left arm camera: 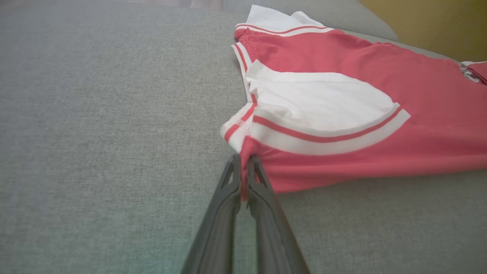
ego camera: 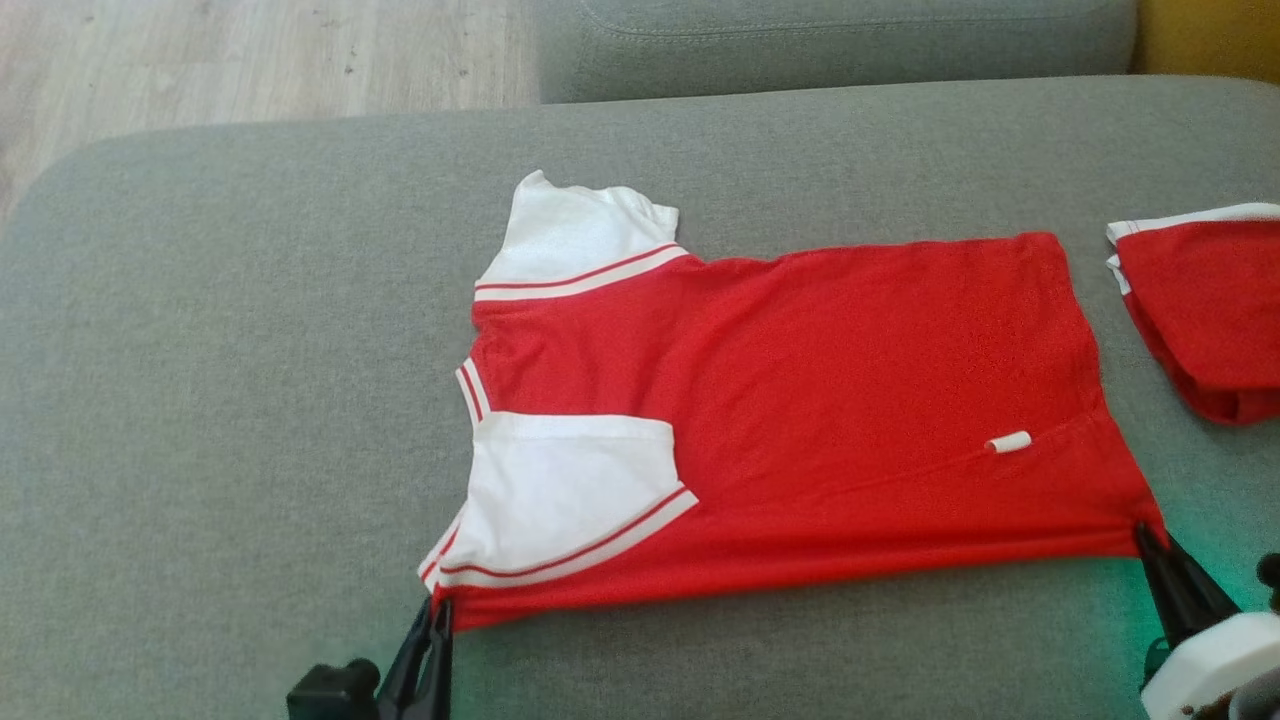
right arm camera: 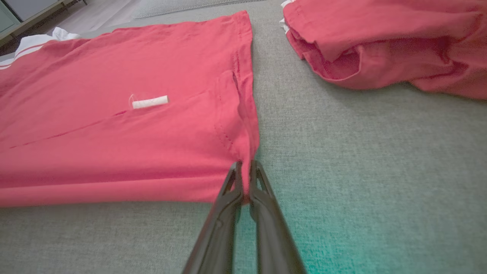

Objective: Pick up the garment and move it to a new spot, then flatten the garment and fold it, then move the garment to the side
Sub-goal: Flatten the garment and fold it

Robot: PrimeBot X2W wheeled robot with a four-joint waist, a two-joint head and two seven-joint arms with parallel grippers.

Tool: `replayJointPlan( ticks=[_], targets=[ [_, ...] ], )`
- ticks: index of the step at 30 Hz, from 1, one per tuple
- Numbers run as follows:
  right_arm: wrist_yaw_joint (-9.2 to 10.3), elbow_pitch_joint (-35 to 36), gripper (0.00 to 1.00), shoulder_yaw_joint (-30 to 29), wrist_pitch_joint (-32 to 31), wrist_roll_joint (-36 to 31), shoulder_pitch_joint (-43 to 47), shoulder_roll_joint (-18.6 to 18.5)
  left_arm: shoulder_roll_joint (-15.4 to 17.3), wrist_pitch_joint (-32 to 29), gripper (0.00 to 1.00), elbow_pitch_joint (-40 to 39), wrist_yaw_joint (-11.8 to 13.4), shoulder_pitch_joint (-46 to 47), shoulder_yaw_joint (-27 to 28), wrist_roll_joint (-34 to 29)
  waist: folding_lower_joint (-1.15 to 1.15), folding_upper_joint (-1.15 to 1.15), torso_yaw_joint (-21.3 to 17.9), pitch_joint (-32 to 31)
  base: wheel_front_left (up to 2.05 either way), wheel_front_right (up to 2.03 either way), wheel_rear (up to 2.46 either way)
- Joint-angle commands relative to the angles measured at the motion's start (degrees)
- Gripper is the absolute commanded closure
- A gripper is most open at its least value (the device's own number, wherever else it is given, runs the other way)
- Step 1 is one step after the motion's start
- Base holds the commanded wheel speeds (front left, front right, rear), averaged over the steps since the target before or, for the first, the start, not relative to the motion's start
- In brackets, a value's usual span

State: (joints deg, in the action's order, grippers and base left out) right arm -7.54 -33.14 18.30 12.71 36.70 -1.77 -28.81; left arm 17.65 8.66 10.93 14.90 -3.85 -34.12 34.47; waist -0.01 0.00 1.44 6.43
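You had the left fingers (left arm camera: 229, 182) clamped on the sleeve-side near corner of the garment (ego camera: 800, 380) and the right fingers (right arm camera: 262, 188) clamped on its hem corner; it lay flat across the middle of the cushion (ego camera: 250, 400).

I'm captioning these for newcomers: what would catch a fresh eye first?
A red shirt with white sleeves lies spread across the middle of the grey cushion, its near sleeve folded over the body. The left tool pinches its near corner at the sleeve end, and the right tool pinches its near hem corner. A second red garment, bunched, lies at the right edge.
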Motion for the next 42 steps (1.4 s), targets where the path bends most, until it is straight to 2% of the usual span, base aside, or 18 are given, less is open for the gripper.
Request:
replayJointPlan(
  ticks=[1,6,7,8,9,10,13,19,24,29,33,38,42],
  targets=[
    [0.05,0.93,1.00,-0.44,0.83,-0.34,0.63,-2.55,1.17,0.78,1.00,-1.42,1.01,1.19,1.88,0.00,0.01,0.00,0.14,-0.02,0.00,0.00,0.00],
    [0.05,2.12,1.00,-2.23,0.18,-1.68,2.75,-1.72,1.37,0.37,1.00,-1.65,1.27,0.71,1.14,-0.25,0.01,0.00,0.27,-0.36,0.00,0.00,0.00],
    [0.05,2.33,0.90,-2.52,0.10,-1.88,3.02,-1.51,1.45,0.06,1.00,-1.56,1.25,0.69,1.00,-0.22,0.01,0.00,0.25,-0.45,0.00,0.00,0.00],
    [0.05,2.54,0.72,-2.75,0.01,-2.11,3.28,-1.29,1.56,-0.24,1.00,-1.40,1.17,0.69,0.83,-0.20,0.01,0.00,0.20,-0.55,0.00,0.00,0.00],
    [0.05,2.76,0.42,-2.95,-0.09,-2.33,3.53,-1.08,1.64,-0.58,1.00,-1.27,1.01,0.68,0.66,-0.09,0.01,0.00,0.14,-0.66,0.00,0.00,0.00],
    [0.05,2.96,0.00,-3.20,-0.13,-2.64,3.76,-0.93,1.72,-1.02,0.89,-1.09,0.91,0.63,0.52,0.07,0.01,0.00,0.05,-0.80,0.00,0.00,0.00],
    [0.05,3.41,0.00,-4.37,0.01,-3.92,4.36,-0.38,1.88,-1.70,0.00,-0.84,0.98,0.47,0.33,0.31,0.01,0.00,-0.29,-1.13,0.00,0.00,0.00],
    [0.05,6.31,0.00,-7.54,0.60,-6.07,5.38,1.02,3.14,-2.60,0.00,-2.91,1.67,2.03,0.27,-0.82,0.01,0.00,-1.18,-1.31,0.00,0.00,0.00],
    [0.05,10.21,0.00,-9.77,0.64,-8.48,5.44,2.63,6.77,-5.69,0.00,-5.72,0.24,9.15,1.02,-2.79,0.01,0.00,-1.88,0.51,0.00,0.00,0.00],
    [0.05,14.46,0.00,-10.57,-0.80,-10.55,4.00,3.68,11.75,-11.68,0.00,-7.68,-5.11,22.91,1.73,-4.88,0.01,0.00,-3.17,4.35,0.00,0.00,0.00],
    [0.05,17.59,0.00,-11.04,-1.76,-11.42,2.35,3.46,15.18,-17.97,0.00,-5.77,-10.62,35.48,1.94,-5.93,0.01,0.00,-4.60,8.21,0.00,0.00,0.00],
    [0.05,19.84,0.00,-11.51,-2.59,-12.17,0.63,3.54,15.08,-26.87,0.00,0.65,-18.02,49.21,1.70,-2.71,0.01,0.00,-6.61,12.70,0.00,0.00,0.00],
    [0.05,20.60,0.00,-11.11,-2.80,-12.30,-0.44,3.84,14.57,-30.37,0.00,5.48,-19.97,56.31,1.42,-1.80,0.01,0.00,-8.09,15.39,0.00,0.00,0.00]
  ],
)
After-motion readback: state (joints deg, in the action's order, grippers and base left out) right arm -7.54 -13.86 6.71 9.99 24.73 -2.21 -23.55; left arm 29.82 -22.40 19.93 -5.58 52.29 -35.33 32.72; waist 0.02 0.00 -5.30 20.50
